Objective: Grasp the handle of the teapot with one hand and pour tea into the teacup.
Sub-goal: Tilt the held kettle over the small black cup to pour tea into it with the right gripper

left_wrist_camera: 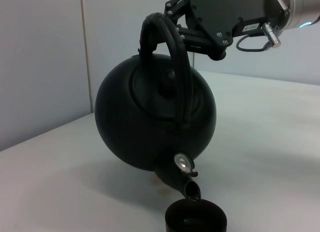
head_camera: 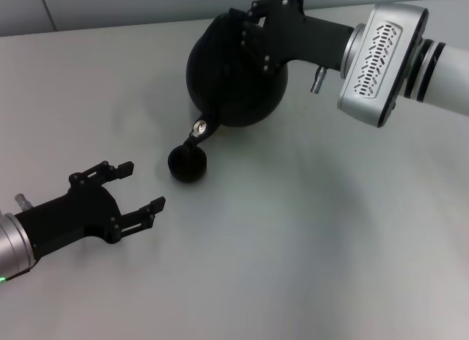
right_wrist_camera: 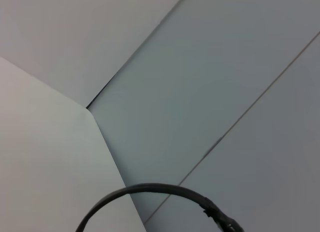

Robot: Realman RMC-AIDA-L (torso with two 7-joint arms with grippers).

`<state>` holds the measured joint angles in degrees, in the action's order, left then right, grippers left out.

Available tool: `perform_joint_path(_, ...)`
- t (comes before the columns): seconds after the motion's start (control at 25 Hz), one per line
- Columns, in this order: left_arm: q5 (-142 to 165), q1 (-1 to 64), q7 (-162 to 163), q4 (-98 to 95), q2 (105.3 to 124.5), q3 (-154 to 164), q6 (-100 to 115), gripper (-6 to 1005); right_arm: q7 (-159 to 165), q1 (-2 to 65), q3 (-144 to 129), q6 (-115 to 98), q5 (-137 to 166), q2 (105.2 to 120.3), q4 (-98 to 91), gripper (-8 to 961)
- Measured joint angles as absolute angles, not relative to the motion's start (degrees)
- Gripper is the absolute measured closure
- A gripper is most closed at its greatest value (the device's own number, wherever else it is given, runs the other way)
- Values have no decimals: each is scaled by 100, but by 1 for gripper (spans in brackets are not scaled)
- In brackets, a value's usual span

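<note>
The right gripper [head_camera: 245,21], in the upper middle of the head view, has its fingers clamped on the handle [left_wrist_camera: 172,57] of the teapot [head_camera: 238,72] and holds the pot off the bench [head_camera: 308,230], tipped forward. The spout [left_wrist_camera: 182,184] points down and ends just above the far rim of the teacup [head_camera: 187,164], which stands on the bench in the middle of the frame, slightly left. Whether tea is running cannot be told. In the left wrist view the pot's belly hangs clear of the bench, with shadow beneath it.

The left gripper [head_camera: 139,186] rests low at the lower left of the head view, fingers spread wide and holding nothing, near the cup but apart from it.

The lower right half of the bench lies bare. Its far edge meets the wall [head_camera: 110,6] along the top of the frame, close behind the pot.
</note>
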<state>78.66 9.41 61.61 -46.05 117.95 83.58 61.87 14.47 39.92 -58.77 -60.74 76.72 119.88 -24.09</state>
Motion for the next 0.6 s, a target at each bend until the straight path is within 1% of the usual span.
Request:
perform_joint_path(0.28,7866,940,6161,-4605,11795,8358,6187,197,2081,3909,-5861,-6103,7672,11977,-2440,883)
perform_joint_path(0.6,7866,924,6161,-4632,11795,8358,6201,197,3491,3763,-5606,-6094,7577,11925,-2449,883)
